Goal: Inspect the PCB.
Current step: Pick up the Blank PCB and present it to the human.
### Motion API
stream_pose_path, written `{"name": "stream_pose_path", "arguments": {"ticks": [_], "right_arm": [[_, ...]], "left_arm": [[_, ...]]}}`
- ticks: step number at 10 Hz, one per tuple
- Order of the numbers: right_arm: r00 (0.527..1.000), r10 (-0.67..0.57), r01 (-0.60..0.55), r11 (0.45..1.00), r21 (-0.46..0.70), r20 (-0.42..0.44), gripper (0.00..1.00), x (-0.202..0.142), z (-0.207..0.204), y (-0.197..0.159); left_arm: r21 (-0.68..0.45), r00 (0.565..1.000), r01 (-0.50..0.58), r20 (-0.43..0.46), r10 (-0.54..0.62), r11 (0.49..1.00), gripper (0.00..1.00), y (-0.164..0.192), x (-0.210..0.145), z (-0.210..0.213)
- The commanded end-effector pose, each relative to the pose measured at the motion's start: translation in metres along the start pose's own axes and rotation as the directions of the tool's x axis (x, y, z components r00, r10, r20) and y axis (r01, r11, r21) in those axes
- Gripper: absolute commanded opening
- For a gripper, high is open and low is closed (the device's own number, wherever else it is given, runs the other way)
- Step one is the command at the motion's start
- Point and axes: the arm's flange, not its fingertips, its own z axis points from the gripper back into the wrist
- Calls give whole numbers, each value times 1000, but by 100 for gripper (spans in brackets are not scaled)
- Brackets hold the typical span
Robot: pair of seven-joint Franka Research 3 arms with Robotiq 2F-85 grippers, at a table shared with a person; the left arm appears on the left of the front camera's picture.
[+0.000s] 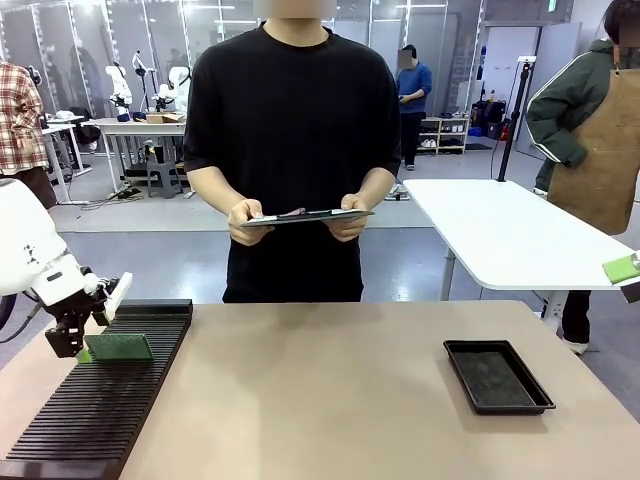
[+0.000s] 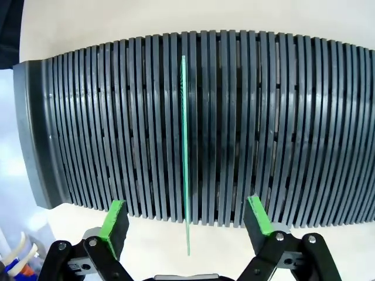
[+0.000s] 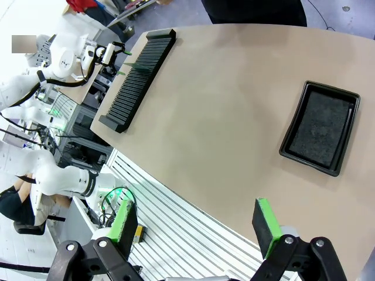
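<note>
One PCB edge-on in rack, L hand open

Left hand at upright PCB in rack

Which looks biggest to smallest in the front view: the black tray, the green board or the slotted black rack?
1. slotted black rack: clearly largest, though it also reaches nearest the camera.
2. black tray.
3. green PCB, standing in the rack: smallest.
</note>
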Motion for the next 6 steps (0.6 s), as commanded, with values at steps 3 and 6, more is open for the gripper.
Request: {"name": "stream_pose_path", "arguments": {"ticks": [3,6], "right_arm": [[1000,1,-1,1000,8,-1,100,0,0,1],[1000,1,-1,1000,8,-1,100,0,0,1]], "left_arm": [[-9,999,-18,-46,17,1000,78,8,-3,-16],[-14,998,-22,-62,21,1000,0,5,-5,-19]]}}
